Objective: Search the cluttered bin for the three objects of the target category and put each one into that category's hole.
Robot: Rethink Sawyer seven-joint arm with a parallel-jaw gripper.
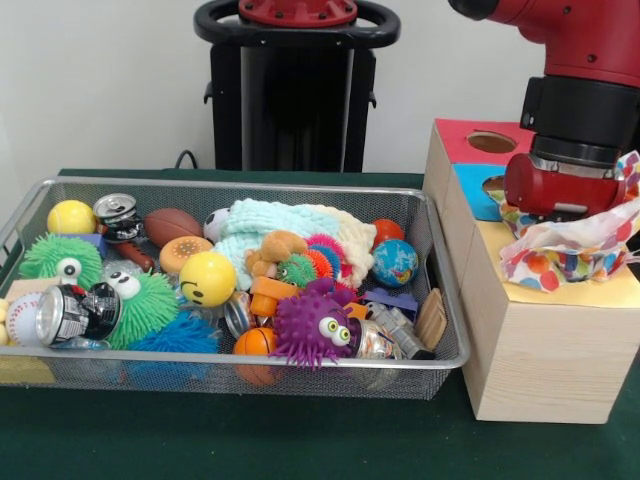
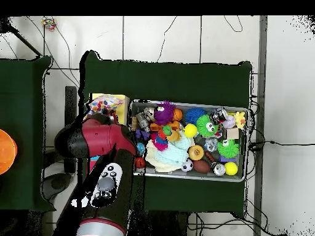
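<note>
My gripper (image 1: 562,222) hangs over the wooden box (image 1: 540,360) to the right of the bin, above its gold panel (image 1: 600,292). It is shut on a crumpled polka-dot bag (image 1: 572,255), which bunches up around it and hides the fingertips. The bag's lower edge touches the gold panel. Behind it lie a blue panel with a hole (image 1: 490,184) and a red panel with a hole (image 1: 491,142). In the overhead view the polka-dot bag (image 2: 104,103) shows on the box beside the red arm (image 2: 92,140).
The wire mesh bin (image 1: 30,215) is packed with toys: a yellow smiley ball (image 1: 207,278), a purple fuzzy creature (image 1: 315,327), a green fuzzy creature (image 1: 142,305), a football (image 1: 172,226), crushed cans (image 1: 75,313), a globe ball (image 1: 395,263) and a mint knitted cloth (image 1: 275,222).
</note>
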